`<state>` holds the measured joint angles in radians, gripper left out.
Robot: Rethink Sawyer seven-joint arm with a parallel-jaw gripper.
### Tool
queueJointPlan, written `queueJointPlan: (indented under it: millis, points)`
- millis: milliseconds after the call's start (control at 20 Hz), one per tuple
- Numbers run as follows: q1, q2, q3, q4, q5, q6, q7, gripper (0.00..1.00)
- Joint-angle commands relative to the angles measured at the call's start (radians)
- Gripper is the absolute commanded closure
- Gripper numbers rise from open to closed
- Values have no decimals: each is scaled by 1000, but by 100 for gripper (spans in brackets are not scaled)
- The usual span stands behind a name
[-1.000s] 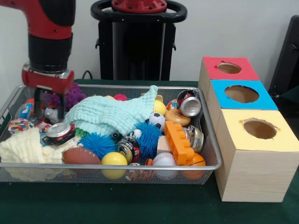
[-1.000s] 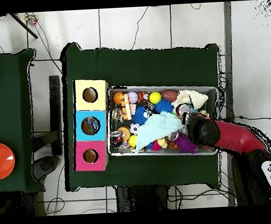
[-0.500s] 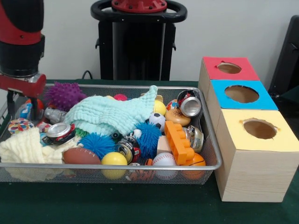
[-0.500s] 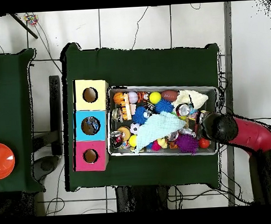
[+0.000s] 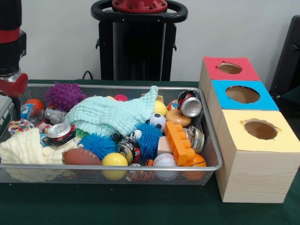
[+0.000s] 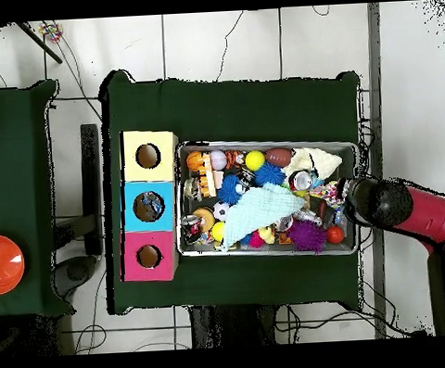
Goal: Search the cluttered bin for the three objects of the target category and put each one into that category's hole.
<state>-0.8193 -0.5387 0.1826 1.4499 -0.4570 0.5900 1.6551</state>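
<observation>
A wire mesh bin (image 5: pixel 117 167) (image 6: pixel 261 143) holds mixed clutter. Crushed drink cans lie at the far right (image 5: pixel 191 107), at the left (image 5: pixel 58 132) and near the front (image 5: pixel 127 150). Balls include a purple spiky ball (image 5: pixel 64 95) (image 6: pixel 308 235), a blue spiky ball (image 5: pixel 97 143), a football (image 5: pixel 80 156), a yellow ball (image 5: pixel 114 160) and a baseball (image 5: pixel 164 161). A mint cloth (image 5: pixel 117 114) (image 6: pixel 264 206) covers the middle. My gripper (image 5: pixel 14 101) (image 6: pixel 374 202) hangs at the bin's left end in the front view, mostly cut off by the picture's edge, with nothing seen in it.
Three wooden boxes stand in a row beside the bin, each with a round hole: red top (image 5: pixel 229 69) (image 6: pixel 148 256), blue top (image 5: pixel 243 94) (image 6: pixel 148 205), yellow top (image 5: pixel 260 130) (image 6: pixel 149 155). A cream cloth (image 5: pixel 26 149) and an orange toy block (image 5: pixel 179 142) also lie in the bin.
My arm has slid left in the front view, from over the bin's left part to its end rim. The purple spiky ball and an orange ball to its left now show.
</observation>
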Motion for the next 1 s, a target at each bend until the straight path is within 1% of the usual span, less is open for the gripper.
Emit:
queueJointPlan:
  millis: [50,200,450,600,750,1000]
  points:
    - [-46,94,124,-16,-84,83,-281,0]
    - [-65,102,136,3,-96,74,-291,0]
    - [-91,89,145,61,-124,51,-278,0]
    - [-104,65,157,107,-135,41,-268,0]
    - [-106,38,153,155,-151,18,-245,0]
    - [-114,-5,154,215,-174,6,-217,0]
